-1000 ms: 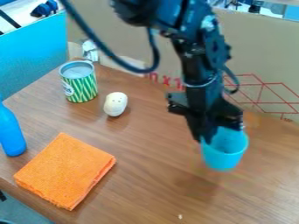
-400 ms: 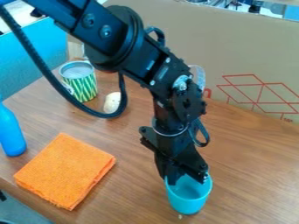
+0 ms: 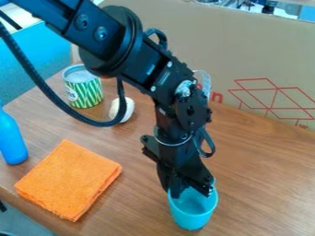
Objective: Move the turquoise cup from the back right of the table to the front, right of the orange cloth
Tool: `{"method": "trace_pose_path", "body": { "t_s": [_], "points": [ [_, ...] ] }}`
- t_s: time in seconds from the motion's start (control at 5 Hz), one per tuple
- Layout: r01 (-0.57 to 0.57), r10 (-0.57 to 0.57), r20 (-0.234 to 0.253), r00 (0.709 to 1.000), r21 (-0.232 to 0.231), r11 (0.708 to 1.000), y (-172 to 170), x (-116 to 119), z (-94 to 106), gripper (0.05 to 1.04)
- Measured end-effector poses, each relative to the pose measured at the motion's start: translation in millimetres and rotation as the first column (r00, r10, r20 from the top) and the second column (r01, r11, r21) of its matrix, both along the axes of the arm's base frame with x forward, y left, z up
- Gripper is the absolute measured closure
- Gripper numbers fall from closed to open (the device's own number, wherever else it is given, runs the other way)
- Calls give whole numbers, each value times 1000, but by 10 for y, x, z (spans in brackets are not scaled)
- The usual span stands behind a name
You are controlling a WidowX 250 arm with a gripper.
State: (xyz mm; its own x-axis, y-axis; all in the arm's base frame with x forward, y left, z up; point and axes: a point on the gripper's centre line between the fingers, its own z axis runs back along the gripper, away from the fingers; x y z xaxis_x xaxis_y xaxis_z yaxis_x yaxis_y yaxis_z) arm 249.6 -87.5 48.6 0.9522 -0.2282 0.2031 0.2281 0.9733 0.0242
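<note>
- End effector [image 3: 188, 191]: looks closed on the blue cup [image 3: 192, 215] at its rim; exact finger contact partly hidden.
- Cup: mouth up, maybe slightly tipped, lower middle of view, over the near part of the counter [image 3: 265, 184]. Can't tell if its base touches the wood or hangs just above it.
- Done, my read: cup grasped. Grip looks good enough for moving it.
- Left, my read: get the cup to its final spot, settle the base, let go, back the arm off. Release not done. Can't tell whether this spot is final.
- Orange cloth [image 3: 69, 179]: folded, flat, left of the cup, well apart from it; no sign it's in use.
- Striped can [image 3: 84, 91] and white rounded object [image 3: 128, 109]: farther back, apart from the cup; arm cable crosses in front of the white one.
- Blue bottle [image 3: 11, 142]: upright at left edge, uninvolved.
</note>
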Motion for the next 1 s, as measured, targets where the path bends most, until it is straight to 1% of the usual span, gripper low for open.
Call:
{"method": "trace_pose_path", "body": {
  "t_s": [0.2, 0.4, 0.6, 0.8, 1.0],
  "points": [
    [-10, 10, 13, 1000, -27, 1000, 31, -6, 96, 748],
    [3, -3, 12, 1000, -28, 1000, 39, -14, 116, 444],
    [-10, 10, 5, 1000, -45, 999, 66, -18, 157, 144],
    [-46, 49, 39, 998, -85, 995, 112, 61, 362, 73],
    [-69, 79, 97, 992, -106, 992, 234, 245, 616, 77]
  ]
}}
